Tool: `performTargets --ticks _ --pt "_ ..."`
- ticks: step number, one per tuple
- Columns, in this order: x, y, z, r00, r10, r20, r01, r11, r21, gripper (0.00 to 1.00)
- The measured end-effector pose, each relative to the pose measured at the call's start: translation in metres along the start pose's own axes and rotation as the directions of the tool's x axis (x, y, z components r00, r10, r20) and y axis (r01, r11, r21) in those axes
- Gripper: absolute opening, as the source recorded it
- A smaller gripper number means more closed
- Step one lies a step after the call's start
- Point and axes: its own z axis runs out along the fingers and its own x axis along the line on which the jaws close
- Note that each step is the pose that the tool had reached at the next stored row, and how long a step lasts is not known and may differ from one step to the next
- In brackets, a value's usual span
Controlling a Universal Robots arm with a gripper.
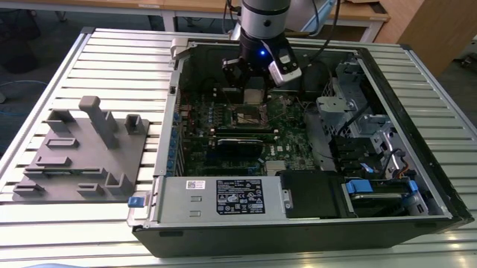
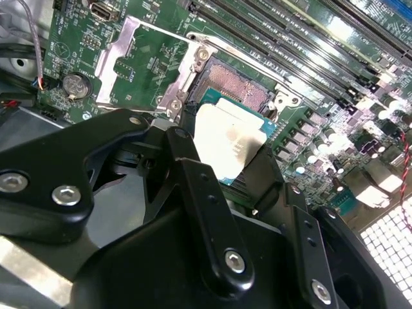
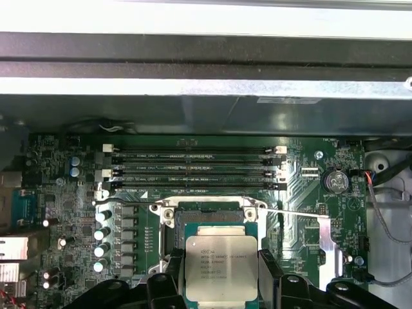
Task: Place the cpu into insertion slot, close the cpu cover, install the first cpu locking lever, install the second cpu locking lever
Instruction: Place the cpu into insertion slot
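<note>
The cpu [image 3: 221, 264] has a dull silver top with about five lines of small dark print across its middle and a green edge showing around the metal. The pincer [image 3: 221, 284] has closed on it, and its black fingers [image 3: 172, 278] press against two opposite sides of the chip. The chip is not seated. It hangs over one edge of the insertion slot [image 3: 207, 215], and the dark contact field is still bare beyond it. In the second wrist view the cpu [image 2: 228, 145] sits a little askew to the insertion slot [image 2: 237, 89].

The cpu cover [image 2: 122, 46] is swung open and lies flat beside the socket, so green board shows through its window. In the first wrist view it appears as a bright strip [image 3: 324, 237]. A thin wire lever [image 3: 129, 204] runs out from the socket's rim.

Beyond the socket lie four long memory slots [image 3: 193, 168], each with tiny white lettering on the board next to it. A coin cell [image 3: 335, 180] sits near the board's corner.

In the exterior view the pincer [image 1: 253, 95] reaches into the open computer case [image 1: 298, 240], toward the wall opposite the power supply [image 1: 179, 201]. The power supply carries a black label with white print and a small white barcode sticker. The case lies on a slatted metal bench [image 1: 111, 56], with a grey moulded fixture [image 1: 82, 156] at the exterior view's left.
</note>
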Motion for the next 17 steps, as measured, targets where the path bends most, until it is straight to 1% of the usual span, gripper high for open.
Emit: performTargets --ticks 9,17 --pt "0.0008 0.0012 0.0007 1.0 0.0 0.0 0.0 1.0 0.0001 0.54" --pt "0.001 0.001 0.0037 1.0 0.0 0.0009 0.0 1.0 0.0002 0.54"
